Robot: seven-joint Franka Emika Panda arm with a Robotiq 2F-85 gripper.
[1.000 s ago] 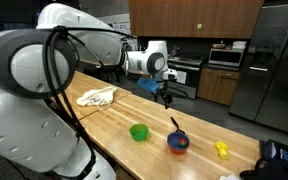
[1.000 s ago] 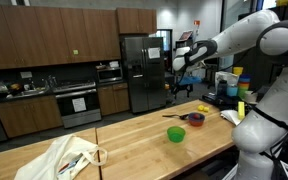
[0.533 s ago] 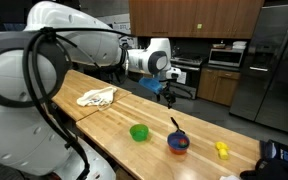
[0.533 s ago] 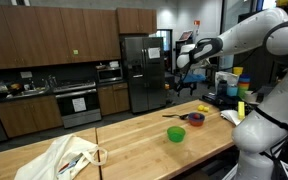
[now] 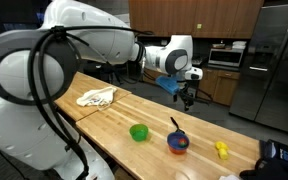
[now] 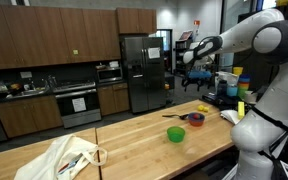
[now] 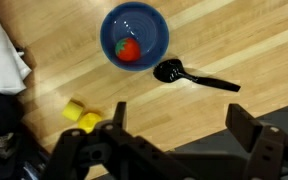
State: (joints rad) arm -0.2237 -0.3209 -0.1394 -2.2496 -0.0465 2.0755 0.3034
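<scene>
In an exterior view, the end effector (image 5: 187, 97) hangs right of the centre, well above the desk (image 5: 104, 118). We think it is kept so high to stay clear of the things. In the lower middle stands the blue bowl (image 5: 178, 143), with the black spoon (image 5: 174, 125) just beside it. A green bowl (image 5: 139, 132) is to its left, a yellow piece (image 5: 222, 150) to its right and a white cloth (image 5: 97, 97) further left.

In an exterior view from another place, the end effector (image 6: 192, 82) is in the upper right, again high over the blue bowl (image 6: 195, 118).

In the wrist view, the fingers (image 7: 117, 115) stand wide apart at the bottom edge and hold nothing. The blue bowl (image 7: 134, 20) is round and shiny and sits at the top centre, with a small red thing (image 7: 129, 49) inside. The black spoon (image 7: 189, 76) lies flat, its head toward the bowl and its thin handle toward the right. It is the thing nearest to the gap of the end effector (image 7: 179, 118).
</scene>
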